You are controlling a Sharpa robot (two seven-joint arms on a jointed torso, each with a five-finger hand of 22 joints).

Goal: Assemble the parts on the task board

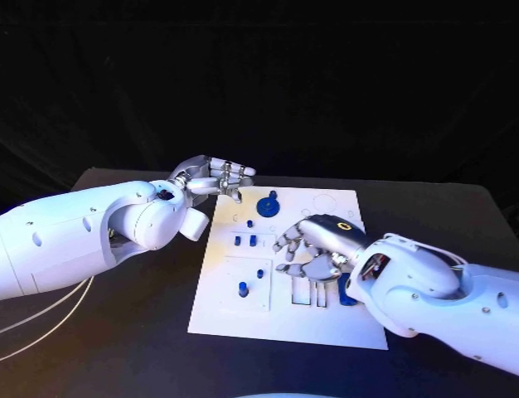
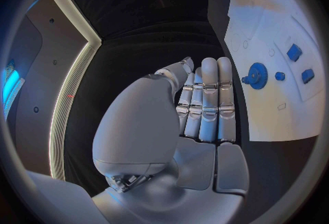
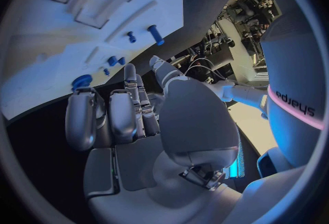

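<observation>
The white task board (image 1: 286, 315) lies in the middle of the black table. A blue gear (image 1: 268, 201) stands near its far edge, and small blue parts (image 1: 253, 240) sit in its left half. My left hand (image 1: 213, 177) hovers at the board's far left corner, fingers straight and side by side, holding nothing (image 2: 205, 104). My right hand (image 1: 313, 249) hangs over the board's middle with its fingers loosely bent and nothing in them (image 3: 130, 120). The gear (image 2: 257, 75) and blue parts (image 2: 294, 51) lie to the right of the left fingers. A blue peg (image 3: 156, 34) stands upright on the board (image 3: 62, 43).
Another blue part (image 1: 346, 295) lies at the board's right side, partly hidden by my right forearm. Recessed slots (image 1: 312, 291) mark the board's near half. White cables (image 1: 26, 327) trail over the table at the left. Bare black table (image 1: 427, 215) surrounds the board.
</observation>
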